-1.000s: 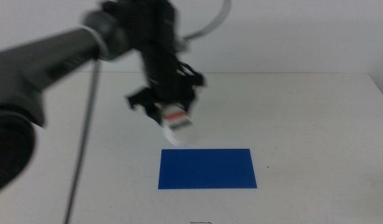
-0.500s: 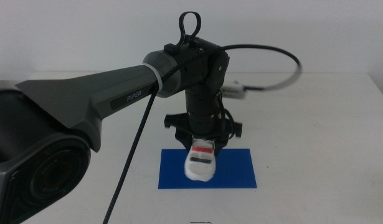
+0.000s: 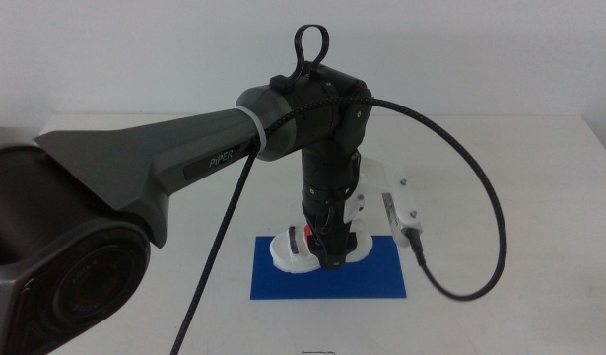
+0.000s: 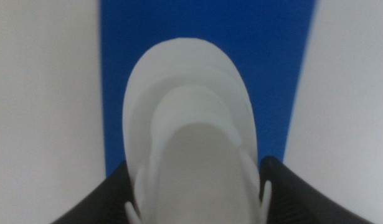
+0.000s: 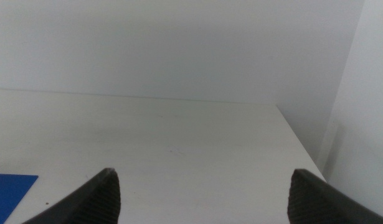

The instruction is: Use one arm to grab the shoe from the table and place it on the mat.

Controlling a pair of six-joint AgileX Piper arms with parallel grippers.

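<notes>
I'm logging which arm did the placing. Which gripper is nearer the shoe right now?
Left. The left gripper is shut on the shoe, holding it over the mat. The right gripper waits apart, open, facing bare table.

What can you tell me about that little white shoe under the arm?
The shoe is small and white with a thick, chunky sole that looks like foam or plastic; a red strap shows beside the arm. It lies lengthwise across the blue mat, on or just above it. The left hand grips its sides between two dark jaws. From the wrist camera its rounded end points away over the mat.
</notes>
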